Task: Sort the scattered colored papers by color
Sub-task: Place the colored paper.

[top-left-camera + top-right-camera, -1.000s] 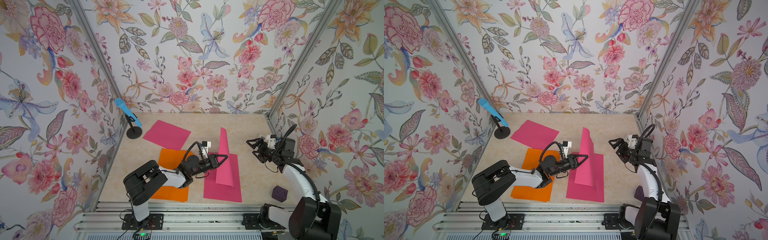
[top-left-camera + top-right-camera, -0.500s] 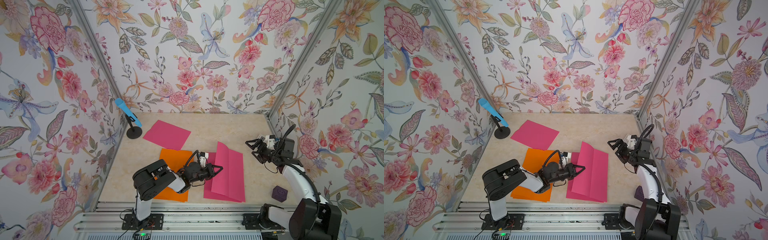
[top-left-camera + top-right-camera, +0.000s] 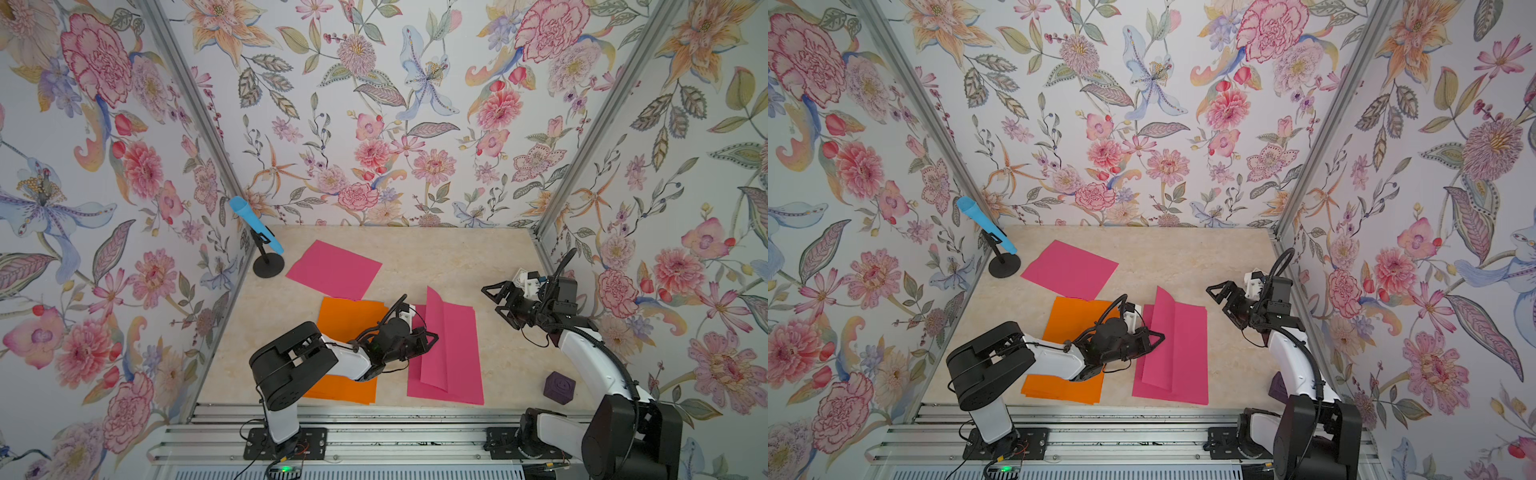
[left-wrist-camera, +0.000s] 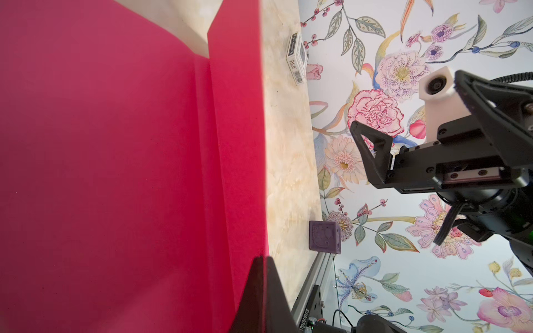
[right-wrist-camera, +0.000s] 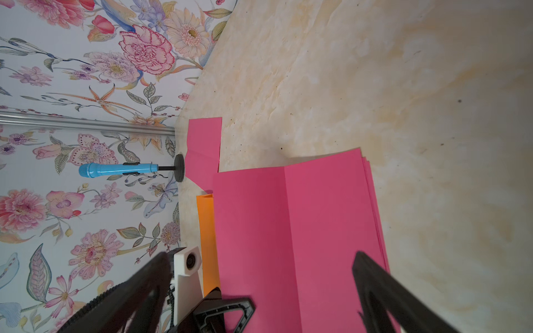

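The pink stack [image 3: 461, 353] of hot pink papers lies flat on the surface in front of the robot, and all places here are given from this stack. Its top sheet [image 3: 434, 361] has a fold crease along its length, and the half on the left side stands a little up from the stack. The left tool [image 3: 434, 336] is at this raised edge with its jaws pressed fully together; I cannot tell if the thin edge of the sheet is caught between them. Just beside the stack on the left side are the orange papers [image 3: 349, 320], lying one over another and partly covered by the left arm. Farther from the stack, toward the back and left, one single pink sheet [image 3: 332, 270] lies flat, and its near corner reaches the orange papers. Beyond this sheet stands a blue microphone [image 3: 255, 224] on a black stand. The right tool [image 3: 492, 300] is in the air on the right side of the stack, with jaws spread wide and nothing between them. Also on the right of the stack, near the front edge of the surface, sits a purple cube [image 3: 559, 387].
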You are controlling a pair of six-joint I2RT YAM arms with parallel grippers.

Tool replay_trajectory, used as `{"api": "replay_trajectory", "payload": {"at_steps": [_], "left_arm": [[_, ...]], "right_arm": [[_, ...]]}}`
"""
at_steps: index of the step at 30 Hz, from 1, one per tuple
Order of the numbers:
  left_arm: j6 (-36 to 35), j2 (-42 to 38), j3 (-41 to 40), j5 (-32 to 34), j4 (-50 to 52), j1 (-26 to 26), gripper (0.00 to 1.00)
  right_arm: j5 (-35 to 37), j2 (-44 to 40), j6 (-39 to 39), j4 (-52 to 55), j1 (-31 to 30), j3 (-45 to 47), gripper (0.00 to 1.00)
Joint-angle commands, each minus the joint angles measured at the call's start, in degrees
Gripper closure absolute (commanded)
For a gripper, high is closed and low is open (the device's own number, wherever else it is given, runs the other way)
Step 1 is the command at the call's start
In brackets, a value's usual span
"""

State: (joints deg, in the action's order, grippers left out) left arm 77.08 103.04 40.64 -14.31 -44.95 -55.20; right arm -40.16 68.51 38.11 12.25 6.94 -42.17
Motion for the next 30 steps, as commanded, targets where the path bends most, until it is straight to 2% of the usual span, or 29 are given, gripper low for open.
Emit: {"api": "replay_trajectory", "payload": {"at_steps": [1, 5, 10, 15, 26, 30], "left_arm": [[-3.0, 0.3, 1.2, 2.5, 3.0, -0.8, 1.00], [-0.6, 2.7, 0.8, 1.5, -0.5, -1.0, 1.00], [-0.1, 3.3, 0.4, 1.8, 0.6, -1.0, 1.00], [-1.5, 1.7, 0.6, 3.0, 4.3, -1.0, 0.77], [-10.1, -7.6, 3.8, 8.4, 21.0, 0.3, 0.54], [-13.7, -12.6, 3.3, 10.7, 27.4, 3.9, 0.52]], "right_arm": [[1.0, 1.0, -1.3, 0.4, -0.8, 0.2, 0.00], [1.1, 1.2, -1.6, 0.5, -1.1, 0.2, 0.00], [1.3, 1.1, -1.7, 0.5, -1.2, 0.3, 0.00], [1.4, 1.4, -2.0, 0.5, -1.4, 0.4, 0.00], [3.8, 1.7, -4.2, 2.4, -2.8, 1.0, 0.00], [4.8, 2.7, -5.3, 2.8, -3.4, 1.9, 0.00]]}}
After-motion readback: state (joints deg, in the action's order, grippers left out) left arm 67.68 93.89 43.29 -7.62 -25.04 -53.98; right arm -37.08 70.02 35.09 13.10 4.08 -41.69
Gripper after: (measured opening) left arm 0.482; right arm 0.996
